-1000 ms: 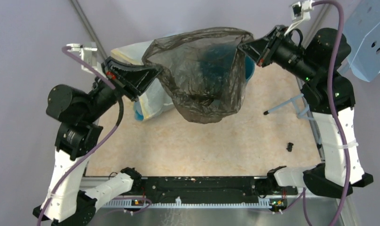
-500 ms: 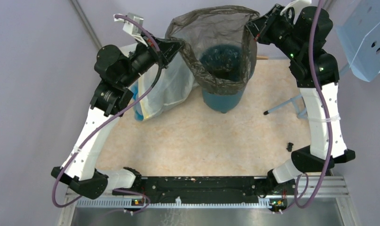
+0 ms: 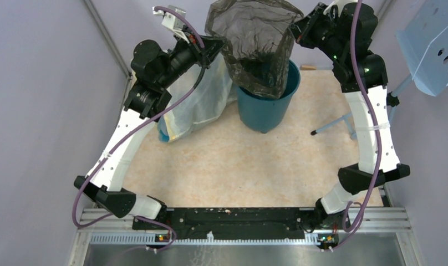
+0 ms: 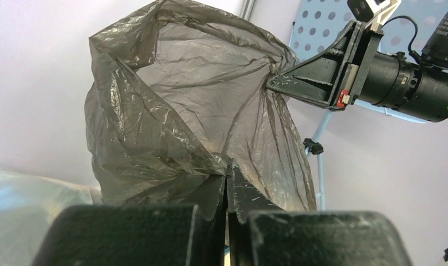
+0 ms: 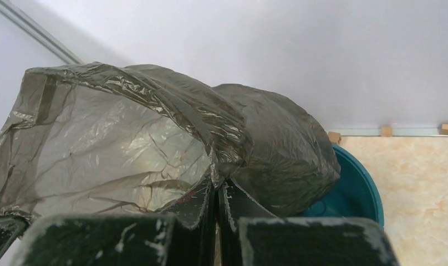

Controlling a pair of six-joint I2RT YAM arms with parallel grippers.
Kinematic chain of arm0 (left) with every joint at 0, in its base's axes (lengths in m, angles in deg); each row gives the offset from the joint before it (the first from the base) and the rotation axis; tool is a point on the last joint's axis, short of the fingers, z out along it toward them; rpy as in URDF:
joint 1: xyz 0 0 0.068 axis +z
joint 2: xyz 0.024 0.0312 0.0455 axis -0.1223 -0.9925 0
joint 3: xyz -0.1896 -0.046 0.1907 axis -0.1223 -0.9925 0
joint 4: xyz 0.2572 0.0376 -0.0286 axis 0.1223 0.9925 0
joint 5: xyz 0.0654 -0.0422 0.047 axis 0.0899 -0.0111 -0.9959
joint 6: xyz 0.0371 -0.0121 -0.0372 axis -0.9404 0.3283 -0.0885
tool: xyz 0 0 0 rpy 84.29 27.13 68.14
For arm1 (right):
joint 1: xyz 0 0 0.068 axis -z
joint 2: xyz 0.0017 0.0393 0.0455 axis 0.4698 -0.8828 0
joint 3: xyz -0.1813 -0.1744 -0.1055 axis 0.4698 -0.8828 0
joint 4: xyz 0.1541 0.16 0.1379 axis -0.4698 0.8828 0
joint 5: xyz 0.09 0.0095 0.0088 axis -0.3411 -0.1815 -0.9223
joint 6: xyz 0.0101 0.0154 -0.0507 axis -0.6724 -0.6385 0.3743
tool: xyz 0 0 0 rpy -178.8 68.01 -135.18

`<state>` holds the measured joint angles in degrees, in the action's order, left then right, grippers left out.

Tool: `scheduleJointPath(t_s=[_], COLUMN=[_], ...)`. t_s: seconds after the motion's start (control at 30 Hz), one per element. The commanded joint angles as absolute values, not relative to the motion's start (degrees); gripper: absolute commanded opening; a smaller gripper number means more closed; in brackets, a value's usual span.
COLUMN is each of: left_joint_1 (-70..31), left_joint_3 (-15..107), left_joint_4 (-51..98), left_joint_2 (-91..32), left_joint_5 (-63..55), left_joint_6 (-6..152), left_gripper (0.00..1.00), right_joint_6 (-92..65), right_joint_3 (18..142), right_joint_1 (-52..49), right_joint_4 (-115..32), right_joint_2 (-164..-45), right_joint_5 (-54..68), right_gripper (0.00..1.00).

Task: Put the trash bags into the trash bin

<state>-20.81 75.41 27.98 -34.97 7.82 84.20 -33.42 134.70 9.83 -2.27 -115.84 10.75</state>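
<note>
A thin glossy black trash bag (image 3: 255, 44) hangs open between my two grippers, its lower end sagging into the teal trash bin (image 3: 266, 108) at the back of the table. My left gripper (image 3: 219, 43) is shut on the bag's left rim; its wrist view shows the plastic (image 4: 172, 111) pinched at my fingertips (image 4: 228, 166). My right gripper (image 3: 295, 30) is shut on the right rim; its wrist view shows the bag (image 5: 155, 133) pinched at my fingertips (image 5: 216, 183) above the bin's rim (image 5: 360, 188).
A large whitish translucent bag (image 3: 197, 108) with blue contents leans left of the bin, under my left arm. A pale blue perforated panel (image 3: 432, 39) on thin legs stands at the right. A wall is close behind the bin.
Both grippers have come down slightly and moved toward the back, carrying the open bag from in front of the bin to above it. The bag's bottom now hangs inside the bin.
</note>
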Motion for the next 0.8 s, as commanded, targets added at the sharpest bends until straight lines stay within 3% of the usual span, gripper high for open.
scheduleJointPath(t_s=[0.0, 0.47, 0.77], left_joint_1=[-20.7, -20.6, -20.6], left_joint_3=[75.6, 69.0, 73.5], left_joint_4=[26.2, 29.4, 27.3], left_joint_2=[-33.1, -27.0, -36.0], left_joint_5=[8.8, 8.1, 9.2], left_joint_6=[85.6, 89.1, 90.1], left_gripper=[0.0, 0.0, 0.0], right_joint_6=[-31.4, -34.9, -32.2], right_joint_3=[134.6, 119.4, 128.2], right_joint_1=[10.4, 10.4, 12.5], right_joint_4=[-2.8, 2.1, 11.6], right_joint_2=[-112.5, -102.9, -112.2], right_joint_5=[12.3, 14.2, 20.1], right_gripper=[0.0, 0.0, 0.0])
